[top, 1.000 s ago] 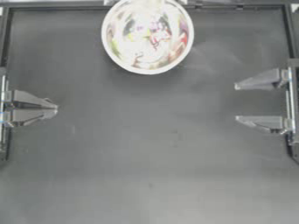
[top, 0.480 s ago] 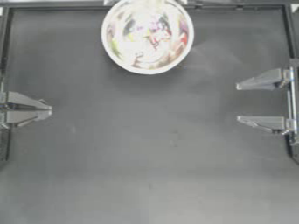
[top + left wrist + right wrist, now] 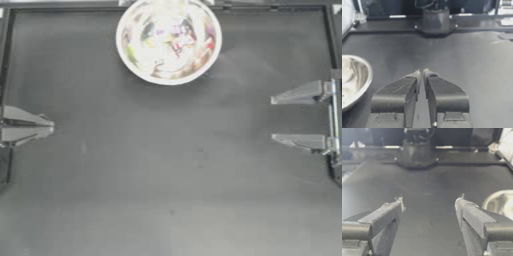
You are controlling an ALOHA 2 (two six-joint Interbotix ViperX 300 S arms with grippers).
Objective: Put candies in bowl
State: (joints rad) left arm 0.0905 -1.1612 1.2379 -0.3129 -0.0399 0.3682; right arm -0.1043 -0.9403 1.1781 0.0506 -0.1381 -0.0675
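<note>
While the bowl (image 3: 168, 41) sits right up at the far edge of the table (image 3: 167, 190), roughly in the middle of that edge, the candies (image 3: 175, 39) are inside it. From the top view they're just a jumble of colour against the shiny inside, bits of pink-purple, yellow-green and red, and the reflections smear it all together so I can't count them or tell which wrapper is which.

Now the claws. The left gripper (image 3: 48, 125) is pulled way back at the left edge of the table, well apart from the bowl. Its two jaws are pressed together with only a thin seam between them, and there's nothing pinched in there. In the left wrist view you can see that same gripper (image 3: 422, 72) with the tips meeting over bare tabletop, and the bowl's rim (image 3: 365, 82) off to one side, not touching it.

The right gripper (image 3: 272, 118) is parked at the right edge, also well apart from the bowl, and this one is spread wide, a big gap between the jaws with only dark table showing through. The right wrist view backs that up: gripper (image 3: 429, 200) gaping, holding nothing, touching nothing, with a sliver of the bowl (image 3: 499, 203) peeking in beside one jaw.
</note>
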